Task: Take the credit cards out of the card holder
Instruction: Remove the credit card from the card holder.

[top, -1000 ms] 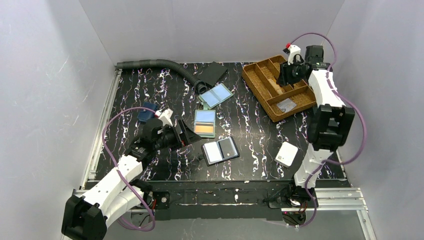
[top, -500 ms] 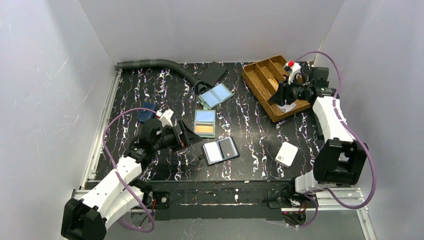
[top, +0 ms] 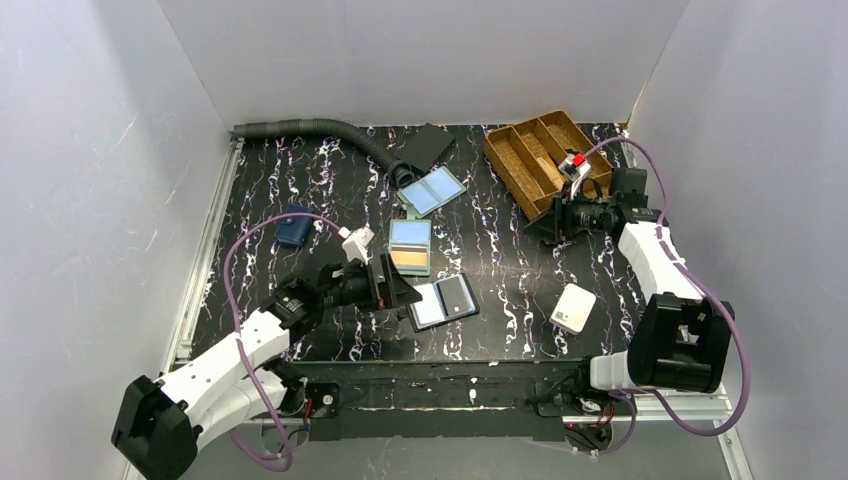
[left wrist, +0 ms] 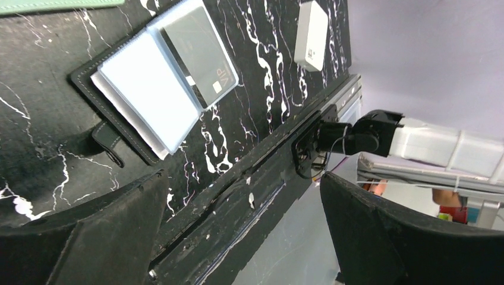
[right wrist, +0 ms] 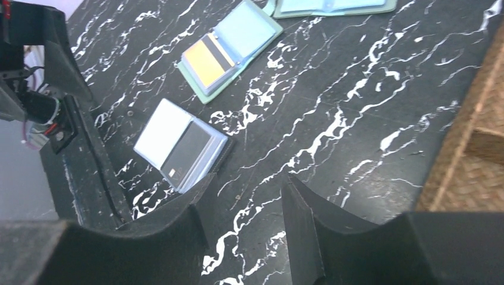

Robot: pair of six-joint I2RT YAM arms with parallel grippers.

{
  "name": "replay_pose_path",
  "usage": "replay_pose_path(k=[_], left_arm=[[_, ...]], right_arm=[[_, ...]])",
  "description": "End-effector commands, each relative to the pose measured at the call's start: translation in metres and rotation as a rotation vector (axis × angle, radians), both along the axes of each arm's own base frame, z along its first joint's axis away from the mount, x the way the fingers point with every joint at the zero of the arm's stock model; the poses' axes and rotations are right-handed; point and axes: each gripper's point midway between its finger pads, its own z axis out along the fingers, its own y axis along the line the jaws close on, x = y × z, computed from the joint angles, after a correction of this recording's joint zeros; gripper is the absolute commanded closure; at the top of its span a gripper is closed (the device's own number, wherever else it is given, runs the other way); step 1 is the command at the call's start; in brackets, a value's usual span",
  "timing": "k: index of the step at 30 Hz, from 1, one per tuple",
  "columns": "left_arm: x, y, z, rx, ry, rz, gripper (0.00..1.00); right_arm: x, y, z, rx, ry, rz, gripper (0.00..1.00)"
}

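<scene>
"VIP" is read on the black-grey card (left wrist: 201, 53) in a stitched black bifold's (left wrist: 83, 76) clear pocket. At its 11 o'clock the grey-green card holder (right wrist: 205, 97) is laid, blue card (right wrist: 246, 32) and orange card (right wrist: 205, 59) shown inside. The left gripper (left wrist: 242, 178) and right gripper (right wrist: 246, 181) are held spread, nothing grasped.

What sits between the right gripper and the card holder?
Nothing: bare mat separates the right gripper from the card holder, as the right wrist view shows.

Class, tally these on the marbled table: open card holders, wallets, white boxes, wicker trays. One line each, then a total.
Open card holders: 3 (pale-blue holder, grey-green holder, black holder)
Navy wallet: 1
White box: 1
Wicker tray: 1
Total: 6
</scene>
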Motion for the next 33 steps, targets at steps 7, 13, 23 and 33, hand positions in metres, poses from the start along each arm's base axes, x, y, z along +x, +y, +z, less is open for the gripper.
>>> replay_pose_path(k=[7, 13, 23, 33], left_arm=[[-0.002, -0.014, -0.002, 0.047, -0.061, -0.029, 0.02], [0.005, -0.020, 0.005, 0.042, -0.089, -0.023, 0.02], [0.013, -0.034, -0.010, 0.095, -0.058, -0.005, 0.02], [0.015, -0.057, -0.014, 0.084, -0.022, 0.036, 0.13]], right_arm=[[-0.018, 0.022, -0.011, 0.056, -0.044, 0.099, 0.47], [-0.032, 0.044, -0.029, 0.030, -0.021, 0.158, 0.48], [-0.049, 0.069, -0.037, 0.053, 0.001, 0.172, 0.52], [-0.051, 0.099, -0.056, 0.119, 0.192, 0.093, 0.56]])
